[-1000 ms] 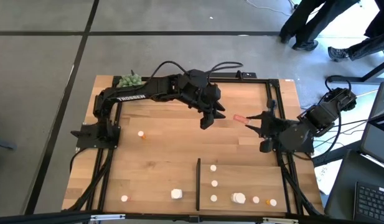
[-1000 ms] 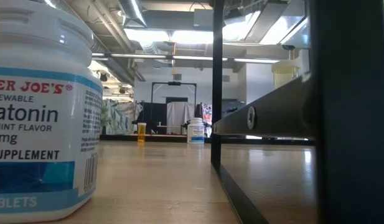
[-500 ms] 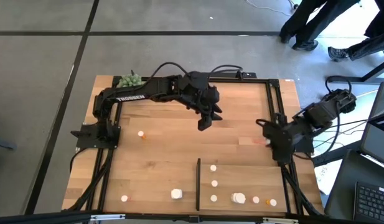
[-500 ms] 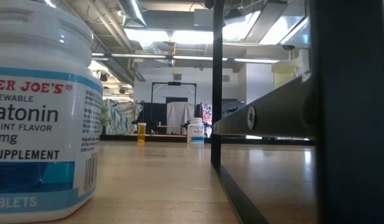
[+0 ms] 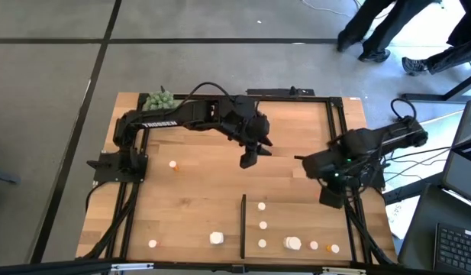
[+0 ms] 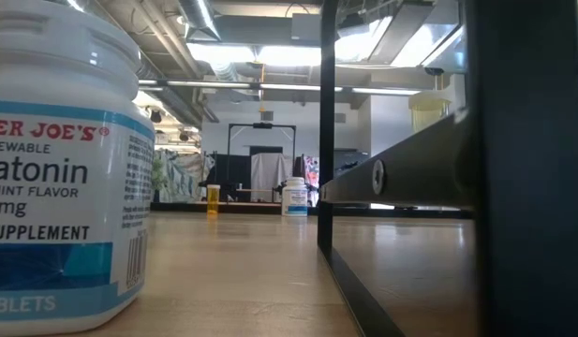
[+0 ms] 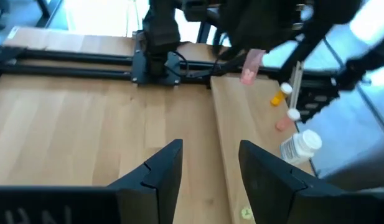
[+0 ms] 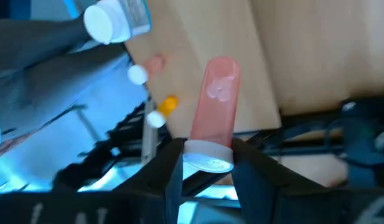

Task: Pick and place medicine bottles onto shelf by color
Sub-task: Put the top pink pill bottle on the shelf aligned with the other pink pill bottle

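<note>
High view count: six medicine bottles stand on the shelf (image 5: 296, 210), right of its black strip (image 5: 243, 225) — three white caps in a column just beside the strip, a chunky white bottle (image 5: 293, 244), a pink one and an orange one toward the shelf's right end.
Left to place: bottles left of the strip — a chunky white one (image 5: 216, 238) nearest it, two small ones well apart, another white one at the far edge behind the left arm.
Right gripper (image 8: 207, 163): clenched on a pink bottle (image 8: 215, 93) at its white-capped end, carried above the table near the shelf's far right corner.
Left gripper (image 7: 210, 162): fingers parted, holding nothing, beyond the strip's far end.
Progress: roughly half sorted, by my estimate.
</note>
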{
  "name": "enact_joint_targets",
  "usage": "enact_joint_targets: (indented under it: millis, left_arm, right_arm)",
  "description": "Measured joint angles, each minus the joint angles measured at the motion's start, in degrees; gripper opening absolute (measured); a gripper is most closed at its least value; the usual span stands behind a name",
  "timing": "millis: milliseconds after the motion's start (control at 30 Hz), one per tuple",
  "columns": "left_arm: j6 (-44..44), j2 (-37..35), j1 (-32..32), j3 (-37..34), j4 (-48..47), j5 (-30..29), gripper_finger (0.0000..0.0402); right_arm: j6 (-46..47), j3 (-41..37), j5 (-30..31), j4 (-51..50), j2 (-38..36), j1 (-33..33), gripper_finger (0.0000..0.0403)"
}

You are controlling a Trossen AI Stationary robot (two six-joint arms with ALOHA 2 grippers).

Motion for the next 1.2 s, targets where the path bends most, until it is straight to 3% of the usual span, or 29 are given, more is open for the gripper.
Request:
enact_joint_targets:
  millis: [200,433,667,900,1200]
  left_arm:
    - [4.1,0.0,-2.8,0.0,-0.1,0.0,0.0151]
    - [5.4,-0.6,-5.4,0.0,-1.1,-0.5,0.0151]
    - [7.0,-5.1,-7.6,0.1,-5.3,-7.1,0.0151]
    - [6.8,-9.7,-9.3,0.0,-7.9,-12.7,0.0151]
    - [7.0,-11.6,-10.1,0.0,-9.0,-16.0,0.0151]
  right_arm:
    - [0.1,0.0,-8.7,0.0,4.3,-0.7,0.0121]
    - [-1.2,-0.1,-8.3,0.1,11.0,-0.8,0.0121]
    - [-6.1,-0.9,-7.9,0.2,15.5,0.4,0.0121]
    - [-10.0,-8.5,-9.6,3.4,15.7,2.1,0.0121]
    - [-12.0,-18.0,-12.8,15.9,15.6,2.2,0.0121]
